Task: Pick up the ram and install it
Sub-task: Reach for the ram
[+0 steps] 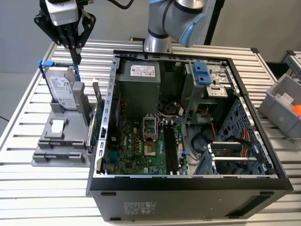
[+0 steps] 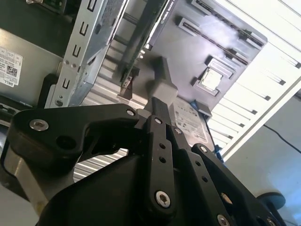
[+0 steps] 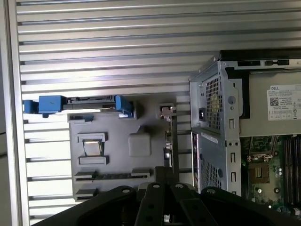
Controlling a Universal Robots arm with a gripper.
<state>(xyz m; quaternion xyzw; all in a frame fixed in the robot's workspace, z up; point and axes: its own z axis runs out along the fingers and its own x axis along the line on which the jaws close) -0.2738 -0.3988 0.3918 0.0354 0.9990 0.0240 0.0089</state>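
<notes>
I am hovering my end effector (image 1: 75,57) over the grey fixture (image 1: 59,141), its fingers clenched together on nothing; the ram (image 1: 93,125) is standing on edge in the slotted holders at the fixture's front end, apart from my fingertips, and in the first wrist view it is showing as a thin strip (image 3: 174,139); a hard drive (image 1: 61,89) in a blue caddy is standing upright in the fixture just beside my fingers; the case's metal side wall (image 1: 111,94) is rising close against an expansion card; inside the case the motherboard (image 1: 136,148) is lying flat, with black memory slots (image 1: 170,150) beside the processor socket (image 1: 149,132) and the power supply (image 1: 138,82) behind them; everything is resting on a desk (image 1: 37,193) of aluminium slats; a grey bin (image 1: 282,101) is sitting at the exterior view's right, and a plain grey wall is running behind
</notes>
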